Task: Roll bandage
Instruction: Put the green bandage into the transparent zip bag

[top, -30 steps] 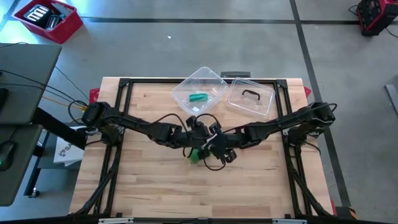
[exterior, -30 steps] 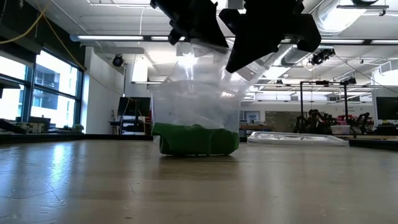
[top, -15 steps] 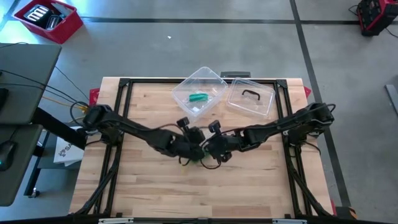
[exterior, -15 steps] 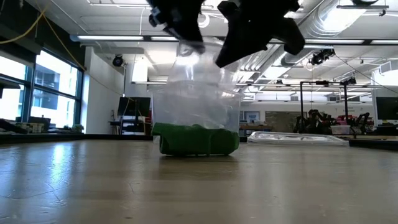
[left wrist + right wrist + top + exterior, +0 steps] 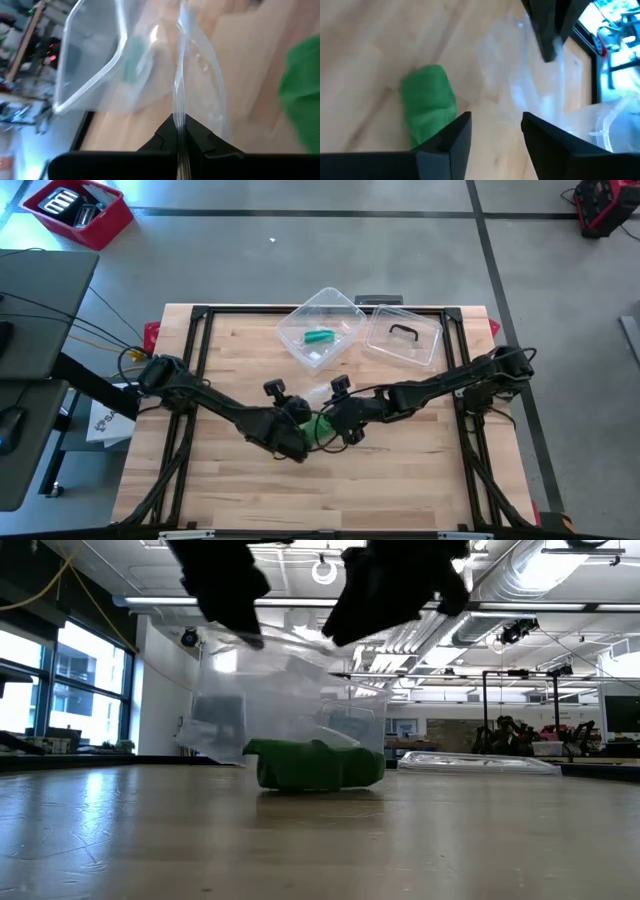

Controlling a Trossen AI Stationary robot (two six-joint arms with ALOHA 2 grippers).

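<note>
Mid-table, my left gripper (image 5: 179, 131) pinches the clear plastic wrapper (image 5: 197, 85); my right gripper (image 5: 496, 131) gapes empty.
Tugging leaves the green bandage roll (image 5: 427, 102) in place.

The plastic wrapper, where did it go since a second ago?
The left gripper, fingers shut on the clear plastic wrapper, pulled it sideways off the green bandage roll, toward the left arm's side. The right gripper let go and now stands open beside the roll. The roll, the clear tub and its lid stayed put.
</note>
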